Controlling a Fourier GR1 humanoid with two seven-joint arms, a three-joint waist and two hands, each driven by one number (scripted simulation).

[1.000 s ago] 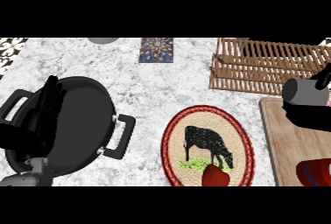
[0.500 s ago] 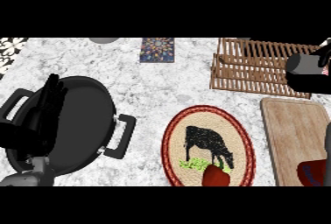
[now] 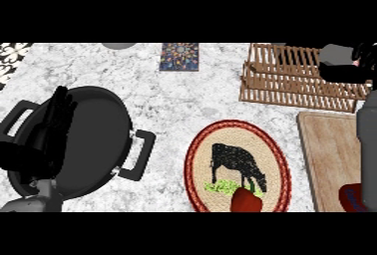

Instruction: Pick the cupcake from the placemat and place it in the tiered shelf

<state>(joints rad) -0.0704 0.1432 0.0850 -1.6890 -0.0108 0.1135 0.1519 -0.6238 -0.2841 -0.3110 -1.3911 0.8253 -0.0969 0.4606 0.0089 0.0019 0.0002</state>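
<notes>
The placemat looks woven, the shelf wooden, the pan matt.

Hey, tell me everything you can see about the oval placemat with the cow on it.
The placemat is an oval of beige, woven-looking fibre with a dark red braided border. A black cow grazing on a green patch is pictured at its middle. It lies flat on the marble counter, between the black pan and the wooden cutting board. A red object sits on its near end.
</notes>
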